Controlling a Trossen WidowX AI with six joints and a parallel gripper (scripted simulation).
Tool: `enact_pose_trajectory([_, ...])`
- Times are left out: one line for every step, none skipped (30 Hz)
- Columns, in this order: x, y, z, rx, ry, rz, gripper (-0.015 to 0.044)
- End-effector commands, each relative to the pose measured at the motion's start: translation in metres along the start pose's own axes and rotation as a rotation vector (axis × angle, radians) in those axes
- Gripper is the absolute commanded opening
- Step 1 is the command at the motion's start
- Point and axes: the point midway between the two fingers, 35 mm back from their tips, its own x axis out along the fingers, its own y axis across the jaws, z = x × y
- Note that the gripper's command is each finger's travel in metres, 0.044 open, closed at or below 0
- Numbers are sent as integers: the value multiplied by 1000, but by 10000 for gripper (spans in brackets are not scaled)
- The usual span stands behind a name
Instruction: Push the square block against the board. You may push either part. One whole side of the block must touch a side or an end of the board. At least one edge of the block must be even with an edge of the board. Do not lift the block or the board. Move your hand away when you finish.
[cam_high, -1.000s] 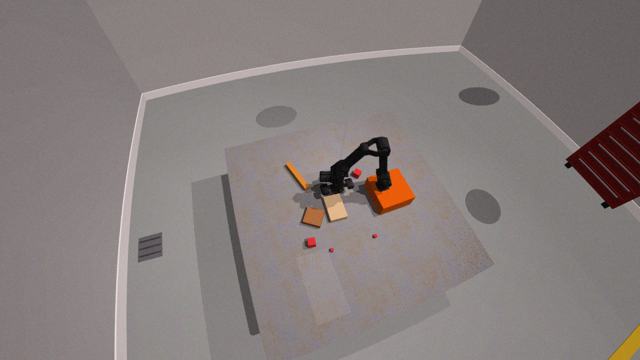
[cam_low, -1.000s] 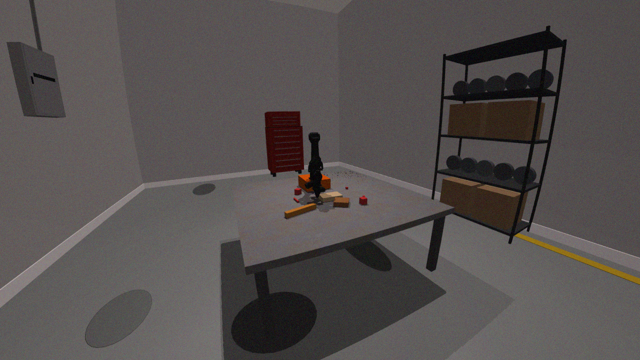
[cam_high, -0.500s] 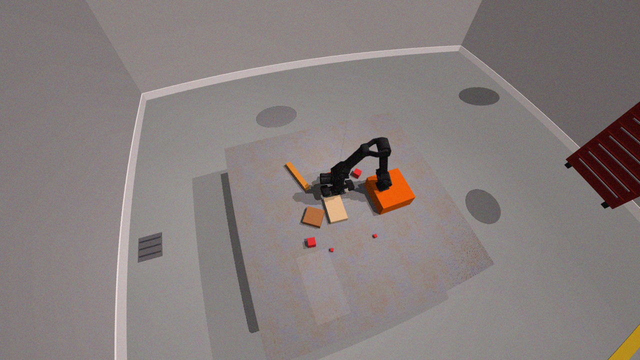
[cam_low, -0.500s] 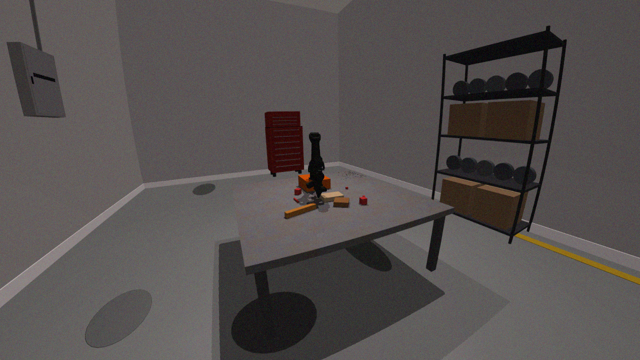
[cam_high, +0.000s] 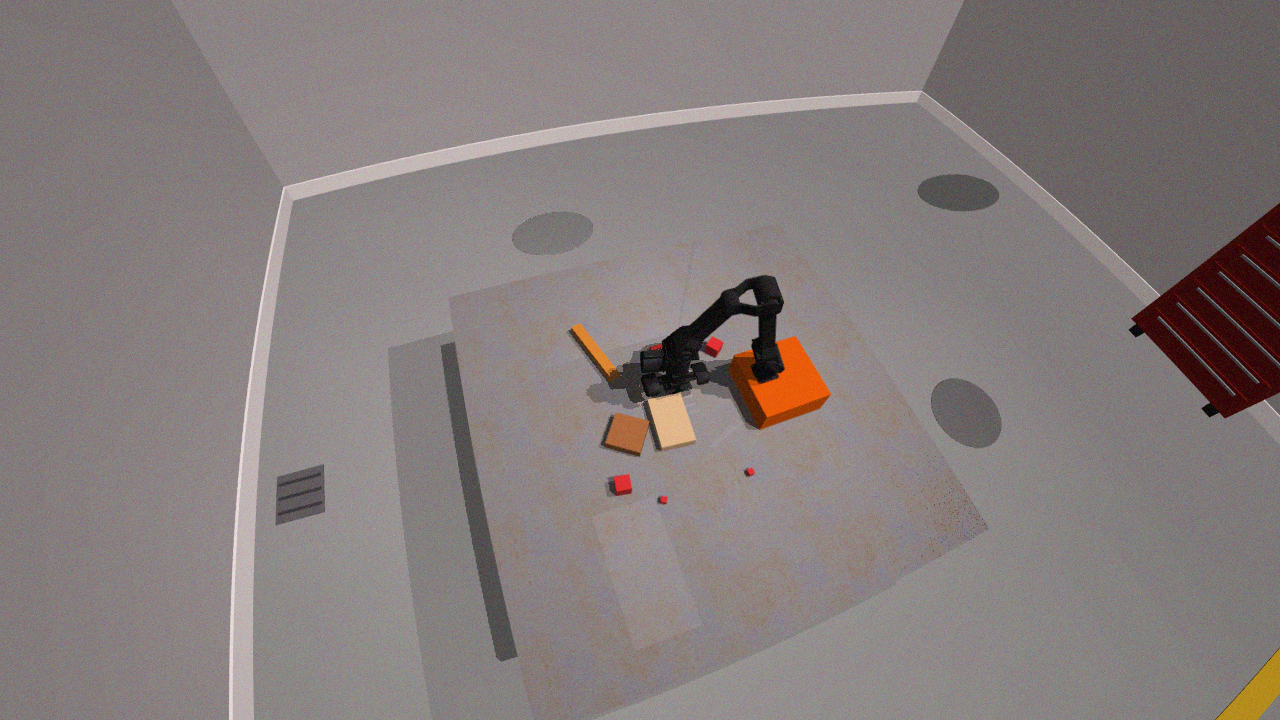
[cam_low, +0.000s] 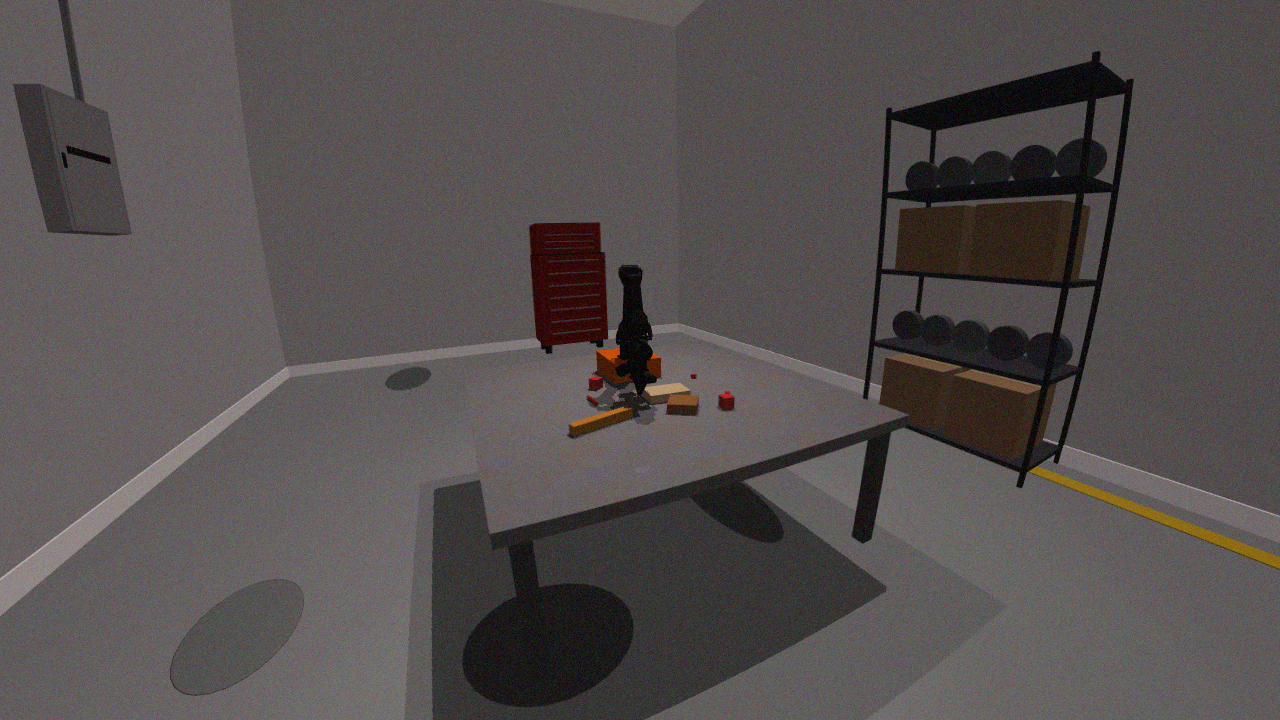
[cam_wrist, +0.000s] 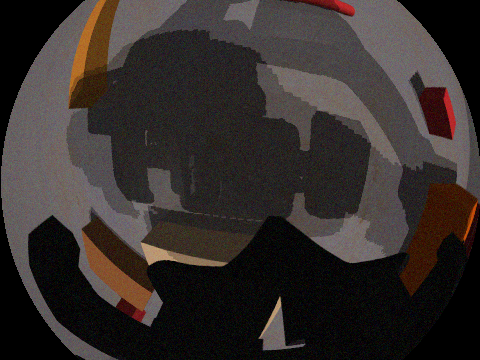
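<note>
The brown square block (cam_high: 626, 433) (cam_low: 682, 404) (cam_wrist: 117, 277) lies flat on the table. The tan board (cam_high: 671, 424) (cam_low: 666, 391) (cam_wrist: 200, 236) lies flat just right of it in the top view. The block's upper right corner is very near the board's left side; whether they touch I cannot tell. Their facing sides are at an angle, with a wedge-shaped gap widening downward. My gripper (cam_high: 666, 390) (cam_low: 640, 392) (cam_wrist: 276, 218) is shut and empty, low at the board's upper end in the top view. Contact there is unclear. The gripper hides part of the board in the wrist view.
A big orange box (cam_high: 787, 380) (cam_low: 613, 365) stands right of the board, under the arm's base. A yellow-orange bar (cam_high: 593, 351) (cam_low: 599, 422) (cam_wrist: 90, 55) lies upper left. Red cubes (cam_high: 622, 484) (cam_high: 713, 346) and a red rod (cam_low: 592, 400) (cam_wrist: 342, 7) lie around.
</note>
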Motion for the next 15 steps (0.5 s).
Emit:
enact_pose_trajectory([0, 0, -6, -3, 8, 0, 0])
enact_pose_trajectory([0, 0, -6, -3, 8, 0, 0])
enact_pose_trajectory([0, 0, -7, -3, 8, 0, 0])
enact_pose_trajectory([0, 0, -8, -3, 8, 0, 0])
enact_pose_trajectory([0, 1, -8, -3, 8, 0, 0])
enact_pose_trajectory([0, 1, -9, -3, 8, 0, 0])
enact_pose_trajectory([0, 1, -10, -3, 8, 0, 0])
enact_pose_trajectory([0, 1, -10, -3, 8, 0, 0])
enact_pose_trajectory([0, 1, -11, -3, 8, 0, 0])
enact_pose_trajectory([0, 1, -12, -3, 8, 0, 0])
enact_pose_trajectory([0, 1, -13, -3, 8, 0, 0])
enact_pose_trajectory([0, 1, -13, -3, 8, 0, 0])
enact_pose_trajectory([0, 1, -14, -3, 8, 0, 0])
enact_pose_trajectory([0, 1, -15, -3, 8, 0, 0])
enact_pose_trajectory([0, 1, -15, -3, 8, 0, 0])
